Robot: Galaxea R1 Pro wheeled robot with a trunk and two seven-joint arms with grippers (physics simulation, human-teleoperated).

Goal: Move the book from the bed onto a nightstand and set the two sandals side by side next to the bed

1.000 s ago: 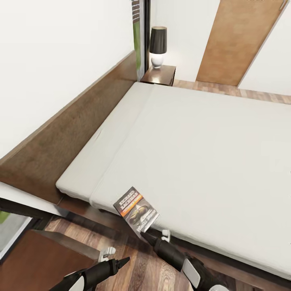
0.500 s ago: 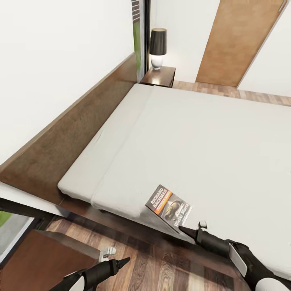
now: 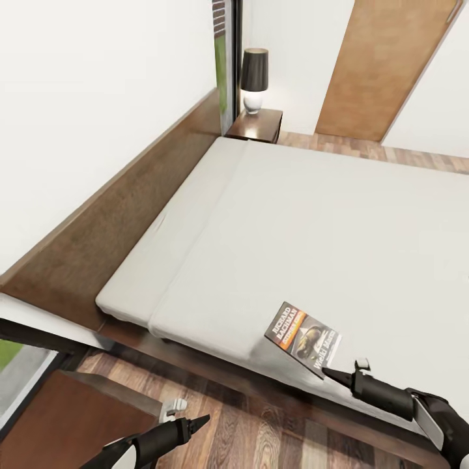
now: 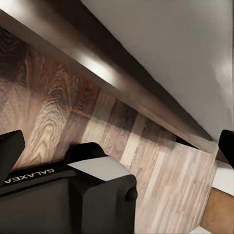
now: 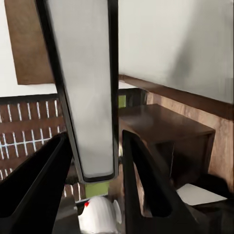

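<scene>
**Book gripped at the bed's edge, nightstands waiting**

Right hand [image 3: 340,376] at 5 o'clock in the head view, clenched on the book [image 3: 303,339] by its near corner. In the right wrist view, book [image 5: 87,92] seen edge-on between the two dark fingers [image 5: 146,190], pages pale and cover thin, pinched from both faces. Held by the corner probably because only that edge overhung the mattress and gave the fingers room. Book tilted, near end up off the bed [image 3: 312,221], far end low over the mattress or perhaps touching; hard to tell which.

Left hand [image 3: 189,420] at 7 o'clock, over the wood floor [image 3: 260,430], grasping nothing; fingers [image 4: 9,151] spread wide apart in the left wrist view, bed frame [image 4: 112,78] running past above the planks. Likely parked there to keep out of the carry.

Near nightstand [image 3: 65,417] at 8 o'clock, just beside the left hand, top bare. Far nightstand [image 3: 260,124] at 12 o'clock with its lamp [image 3: 254,78], well apart across the whole mattress. Near one the shorter trip, but left arm and bed corner between it and the book. Headboard [image 3: 111,241] along 9 to 11 o'clock, door [image 3: 391,65] at 1 o'clock. Thin corner grip at risk of slipping or swinging in transit.
</scene>
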